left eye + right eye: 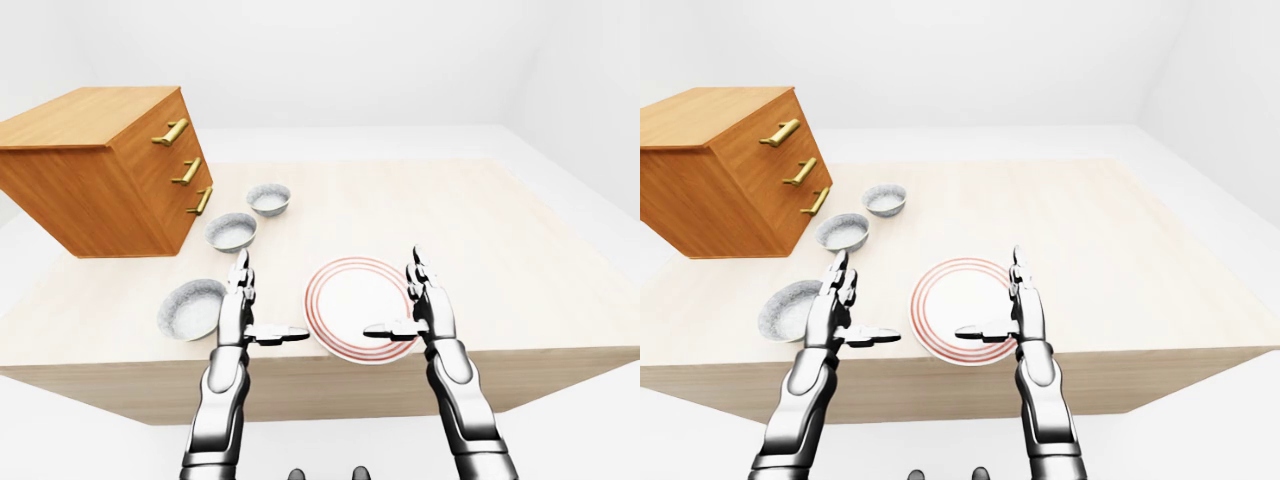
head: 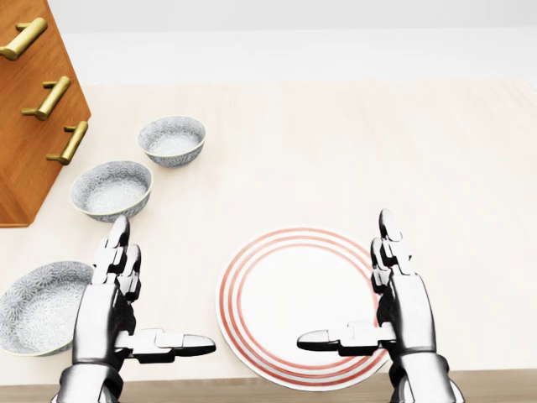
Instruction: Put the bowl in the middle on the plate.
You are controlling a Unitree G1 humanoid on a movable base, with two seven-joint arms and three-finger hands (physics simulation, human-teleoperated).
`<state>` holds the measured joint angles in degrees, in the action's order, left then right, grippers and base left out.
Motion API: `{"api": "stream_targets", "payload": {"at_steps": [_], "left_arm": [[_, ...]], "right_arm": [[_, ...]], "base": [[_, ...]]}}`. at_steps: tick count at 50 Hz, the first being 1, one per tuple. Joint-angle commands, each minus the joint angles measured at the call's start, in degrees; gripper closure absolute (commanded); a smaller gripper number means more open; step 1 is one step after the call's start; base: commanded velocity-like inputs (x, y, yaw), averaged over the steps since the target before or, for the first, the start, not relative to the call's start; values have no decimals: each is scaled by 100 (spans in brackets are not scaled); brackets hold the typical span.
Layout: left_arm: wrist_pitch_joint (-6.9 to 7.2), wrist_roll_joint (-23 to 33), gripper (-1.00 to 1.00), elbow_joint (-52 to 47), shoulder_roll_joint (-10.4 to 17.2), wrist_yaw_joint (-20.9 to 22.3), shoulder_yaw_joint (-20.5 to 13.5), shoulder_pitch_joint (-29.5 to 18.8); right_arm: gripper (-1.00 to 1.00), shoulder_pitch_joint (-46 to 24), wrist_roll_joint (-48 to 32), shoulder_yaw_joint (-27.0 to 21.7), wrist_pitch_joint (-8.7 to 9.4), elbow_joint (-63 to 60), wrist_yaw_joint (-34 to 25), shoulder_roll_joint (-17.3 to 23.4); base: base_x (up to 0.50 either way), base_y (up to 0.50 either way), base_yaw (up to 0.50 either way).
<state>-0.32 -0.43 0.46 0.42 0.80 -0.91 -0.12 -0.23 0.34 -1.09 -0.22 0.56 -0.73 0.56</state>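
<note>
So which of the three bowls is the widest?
The lowest bowl, at the head view's bottom left; the middle bowl and the top bowl are clearly narrower.

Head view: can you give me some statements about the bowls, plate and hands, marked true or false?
1. The middle bowl sits on the plate. False: it stands on the table, left of the plate.
2. The left hand and right hand are both open, holding nothing. True.
3. The plate's rings are blue. False: they are red.
4. The wooden drawer chest stands at the view's left edge. True.
</note>
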Motion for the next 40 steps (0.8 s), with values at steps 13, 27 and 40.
{"api": "stream_targets", "payload": {"at_steps": [13,27,40], "left_arm": [[-18,-64,-100,42,72,75,-152,-2],[-44,-52,-100,123,76,56,-158,-31],[-142,-45,-100,274,91,51,-177,-80]], "right_arm": [[-100,7,75,-332,488,-542,-137,167],[-100,39,73,-1247,522,-1426,-570,641],[-100,106,227,-2592,522,-1870,-1143,1129]], "base": [[0,0,0],[0,0,0],[0,0,0]]}}
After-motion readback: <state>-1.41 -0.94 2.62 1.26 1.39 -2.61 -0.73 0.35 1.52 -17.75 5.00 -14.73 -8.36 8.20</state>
